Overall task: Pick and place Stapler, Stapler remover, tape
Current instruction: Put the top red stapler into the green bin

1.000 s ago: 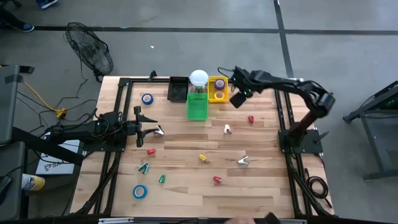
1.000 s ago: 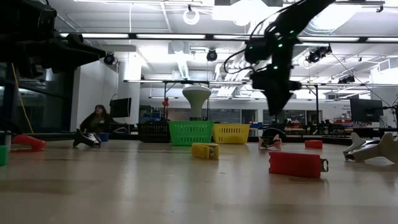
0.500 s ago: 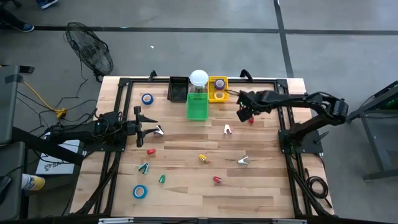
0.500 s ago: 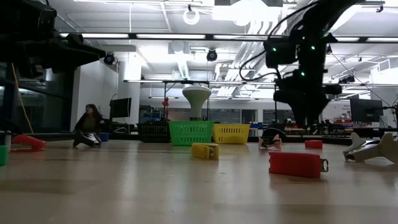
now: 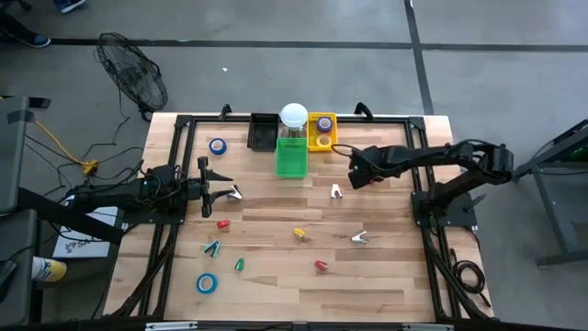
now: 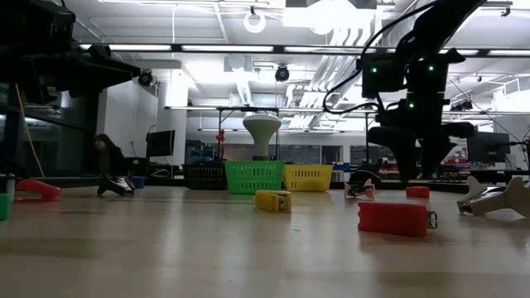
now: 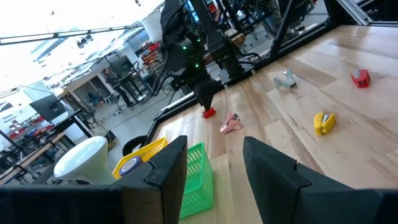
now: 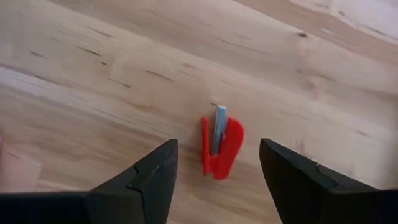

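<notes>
A small red stapler lies flat on the wooden table, right of centre. My right gripper hangs just above it, pointing steeply down and open, one finger on each side of the stapler without touching it; it also shows in the low view. My left gripper waits level at the table's left, open and holding nothing. A pink stapler remover lies near the stapler. Blue tape rolls lie on the table's left half.
At the far edge stand a black basket, a green basket, a white jar and a yellow basket holding tape rolls. A yellow stapler, a silver remover and two more red staplers are scattered nearer.
My right gripper has come away from the yellow basket toward the table's near edge, has sunk, and has rolled about its own axis. It now hangs over the red stapler. The things on the table have stayed where they were.
</notes>
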Robot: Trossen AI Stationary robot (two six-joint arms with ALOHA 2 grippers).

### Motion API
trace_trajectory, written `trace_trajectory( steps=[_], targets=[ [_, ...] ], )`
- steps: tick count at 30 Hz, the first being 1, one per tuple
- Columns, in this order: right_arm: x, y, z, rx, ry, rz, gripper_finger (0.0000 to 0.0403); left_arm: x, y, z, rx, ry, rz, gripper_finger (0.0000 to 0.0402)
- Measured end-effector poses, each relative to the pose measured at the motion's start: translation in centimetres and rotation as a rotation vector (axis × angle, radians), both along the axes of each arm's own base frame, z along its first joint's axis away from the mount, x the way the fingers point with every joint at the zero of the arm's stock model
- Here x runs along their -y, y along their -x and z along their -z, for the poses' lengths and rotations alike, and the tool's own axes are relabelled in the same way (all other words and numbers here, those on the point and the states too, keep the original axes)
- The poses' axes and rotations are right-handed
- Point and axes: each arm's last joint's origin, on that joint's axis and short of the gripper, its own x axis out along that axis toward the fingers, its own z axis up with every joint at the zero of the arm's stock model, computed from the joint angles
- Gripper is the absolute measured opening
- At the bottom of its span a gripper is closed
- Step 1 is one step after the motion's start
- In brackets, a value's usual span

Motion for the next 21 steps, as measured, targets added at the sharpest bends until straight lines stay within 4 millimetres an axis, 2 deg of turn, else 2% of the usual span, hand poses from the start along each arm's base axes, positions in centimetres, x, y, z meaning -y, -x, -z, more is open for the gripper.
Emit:
trace_trajectory(
  steps=[8, 21],
  targets=[
    [-0.8, -0.1, 0.1, -0.008, 0.014, 0.045, 0.0218, 0.0, 0.0, 0.0, 0.000, 0.000, 0.000, 0.0154],
    [-0.7, -0.4, 1.4, -0.059, -0.005, 0.054, 0.0217, 0.0, 0.0, 0.0, 0.000, 0.000, 0.000, 0.0154]
  ],
)
